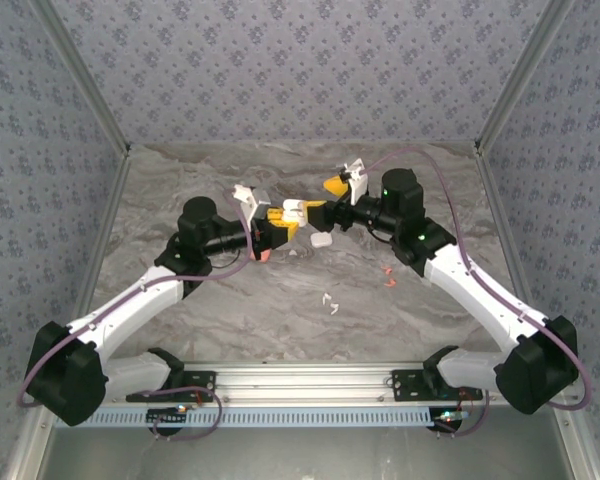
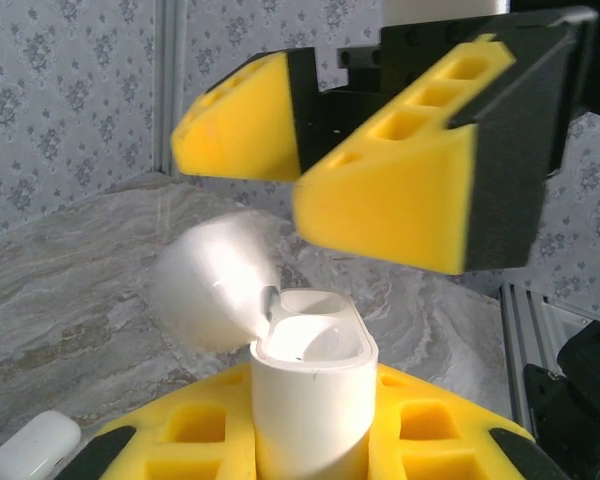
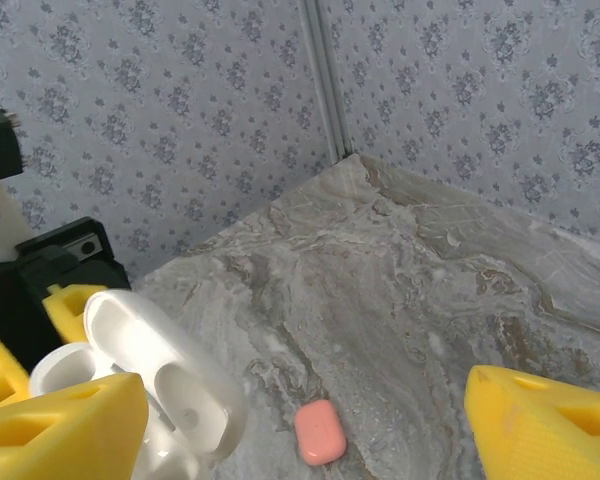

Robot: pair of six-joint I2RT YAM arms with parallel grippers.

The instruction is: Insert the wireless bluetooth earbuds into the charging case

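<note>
**Tight centre, open margins**
The open white plastic charging case (image 2: 310,410) sat close beneath the right gripper's (image 2: 238,178) spread yellow foam fingers (image 2: 390,200); a closed white case (image 1: 319,240) and a pink case (image 3: 320,432) lay beside, with the grey marble table (image 1: 170,180) free behind.

The left gripper (image 2: 310,435) clamps its yellow foam pads (image 2: 200,430) on an upright white charging case (image 2: 310,385), whose lid (image 2: 212,292) (blurred) is flipped open to the left. The right gripper (image 2: 305,165) hangs just above, fingers spread apart. A second case (image 2: 35,452), closed, lies on the marbled table (image 2: 70,300) at lower left.
</note>
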